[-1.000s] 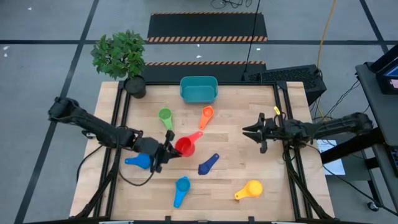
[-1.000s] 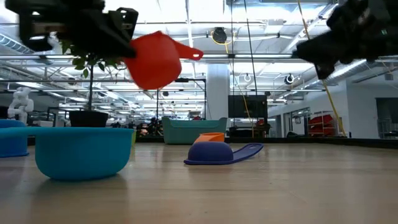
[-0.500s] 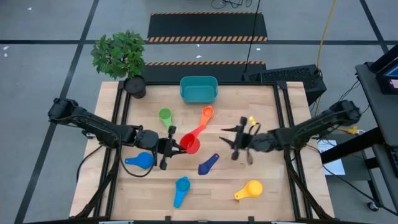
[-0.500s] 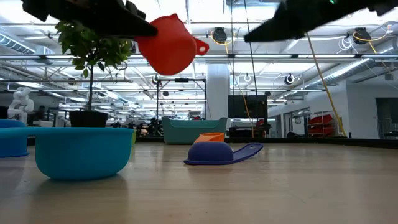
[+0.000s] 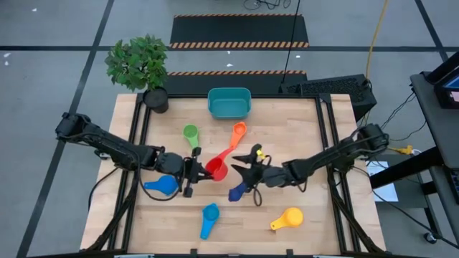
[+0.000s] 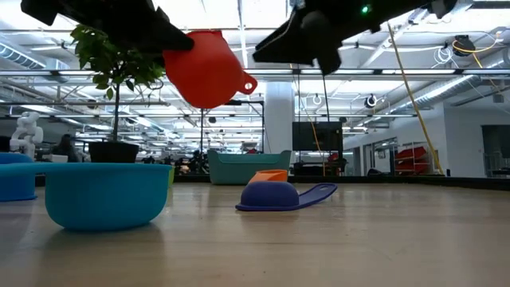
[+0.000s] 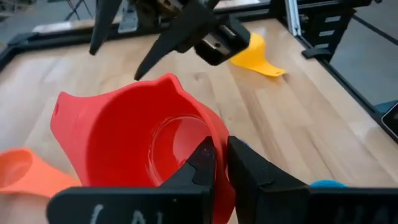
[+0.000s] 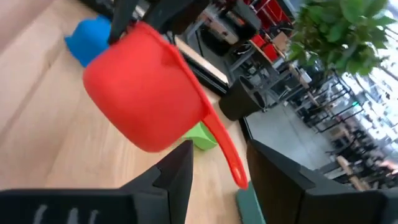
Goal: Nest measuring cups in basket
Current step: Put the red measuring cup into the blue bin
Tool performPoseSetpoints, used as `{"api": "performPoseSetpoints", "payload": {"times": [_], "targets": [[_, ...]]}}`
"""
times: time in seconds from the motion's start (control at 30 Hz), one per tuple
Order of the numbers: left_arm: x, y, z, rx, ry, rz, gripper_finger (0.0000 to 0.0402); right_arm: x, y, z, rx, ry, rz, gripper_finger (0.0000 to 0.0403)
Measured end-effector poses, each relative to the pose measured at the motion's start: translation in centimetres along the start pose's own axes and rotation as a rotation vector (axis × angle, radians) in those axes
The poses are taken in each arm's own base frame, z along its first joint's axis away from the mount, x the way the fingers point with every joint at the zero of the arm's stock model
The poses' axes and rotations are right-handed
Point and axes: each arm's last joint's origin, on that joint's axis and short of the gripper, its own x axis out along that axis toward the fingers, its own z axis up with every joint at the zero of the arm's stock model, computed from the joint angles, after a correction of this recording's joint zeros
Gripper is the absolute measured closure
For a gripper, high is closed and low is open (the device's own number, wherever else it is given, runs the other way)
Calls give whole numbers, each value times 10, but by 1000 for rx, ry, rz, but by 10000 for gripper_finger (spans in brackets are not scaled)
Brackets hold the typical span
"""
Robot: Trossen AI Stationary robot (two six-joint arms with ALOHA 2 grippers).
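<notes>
High view: both arms converging mid-table

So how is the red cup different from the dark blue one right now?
The red cup is up in the air, pinched at its rim by the left gripper; the dark blue cup lies on the table, untouched. The red cup is tilted with its handle toward the right gripper, whose fingers are open; the dark blue cup sits mouth down. Both are round scoops with flat handles.

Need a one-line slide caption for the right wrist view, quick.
Right gripper, fingers open, closes in on the handle of the red cup held aloft by the left gripper.
</notes>
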Motion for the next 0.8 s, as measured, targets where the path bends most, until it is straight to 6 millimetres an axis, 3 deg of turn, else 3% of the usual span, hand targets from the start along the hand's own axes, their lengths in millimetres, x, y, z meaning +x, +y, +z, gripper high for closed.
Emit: {"api": "performPoseSetpoints", "payload": {"times": [0.23,0.47,0.67,0.8], "targets": [[-1,-5,-7,-61,75,-10,376,24,3,9,-103,41,6,265],[-2,-14,-9,-55,88,-15,376,49,8,-2,-127,27,114,266],[-4,-17,-15,-92,143,11,376,57,4,-4,-124,-28,151,269],[-4,-20,-15,-89,148,5,376,59,2,-6,-121,-52,193,294]]}}
